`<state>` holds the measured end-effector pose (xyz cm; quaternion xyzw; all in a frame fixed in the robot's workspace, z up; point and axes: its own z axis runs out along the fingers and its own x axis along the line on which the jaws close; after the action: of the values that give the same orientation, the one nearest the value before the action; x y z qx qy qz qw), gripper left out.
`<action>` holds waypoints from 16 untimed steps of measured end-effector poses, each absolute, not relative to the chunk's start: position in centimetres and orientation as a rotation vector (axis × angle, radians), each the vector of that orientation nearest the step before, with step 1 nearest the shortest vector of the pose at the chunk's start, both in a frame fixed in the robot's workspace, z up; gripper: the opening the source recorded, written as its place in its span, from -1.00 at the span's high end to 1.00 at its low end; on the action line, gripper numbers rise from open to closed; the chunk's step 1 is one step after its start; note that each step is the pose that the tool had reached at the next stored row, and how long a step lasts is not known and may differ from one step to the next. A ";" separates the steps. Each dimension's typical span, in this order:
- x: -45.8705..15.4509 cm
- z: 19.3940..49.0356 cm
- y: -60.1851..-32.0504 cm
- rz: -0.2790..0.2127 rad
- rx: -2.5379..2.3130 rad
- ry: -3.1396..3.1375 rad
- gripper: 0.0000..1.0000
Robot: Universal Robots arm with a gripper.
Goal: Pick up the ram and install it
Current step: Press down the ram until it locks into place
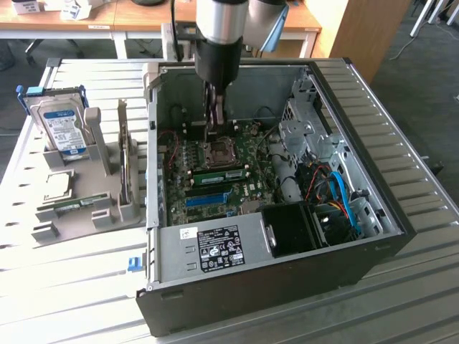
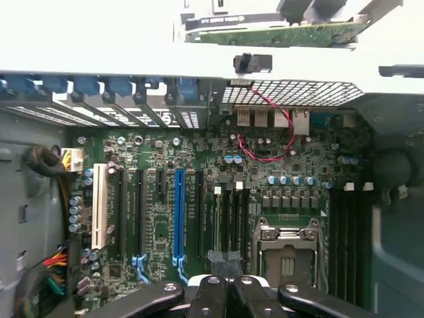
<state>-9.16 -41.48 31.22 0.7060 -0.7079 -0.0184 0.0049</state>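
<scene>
The ram [image 1: 219,174] lies flat along the motherboard inside the open computer case [image 1: 287,287], between the blue slot [image 1: 208,197] on its near side and the processor socket [image 1: 217,150] on its far side; whether it is fully seated cannot be told. Nearest in the exterior view, the case's dark wall rests on the ribbed metal worktop [image 1: 401,287], and just behind it sit a silver box with a black label [image 1: 219,247] and a black fan housing [image 1: 290,229], with blue cables [image 1: 344,197] beside them toward the exterior view's right. Beyond the ram, the pincer [image 1: 214,132] reaches down into the case just past the socket, clenched, with nothing visibly between its tips and clear of the ram. In the wrist view the pincer [image 2: 228,291] hangs above the board with the socket [image 2: 286,248] on one side, the blue slot [image 2: 179,212] on the other, and a red wire [image 2: 278,132] looping near the rear ports. On the exterior view's left, a grey tray [image 1: 86,215] holds a second green stick [image 1: 72,204], an upright card [image 1: 125,161] and, farther back, a hard drive [image 1: 63,125] standing on edge. Wooden desks [image 1: 72,18] stand behind everything.
</scene>
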 end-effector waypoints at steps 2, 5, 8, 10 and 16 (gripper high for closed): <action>-9.2 31.8 -41.5 -0.057 2.211 -2.217 0.79; -9.2 32.5 -41.5 -0.057 2.211 -2.217 0.79; -9.1 32.5 -41.5 -0.056 2.211 -2.216 0.79; -9.2 32.6 -41.5 -0.055 2.210 -2.216 0.79; -8.2 32.6 -41.5 -0.055 2.210 -2.216 0.79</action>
<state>-8.18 -41.48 32.56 0.7060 -0.7080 -0.0177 0.0056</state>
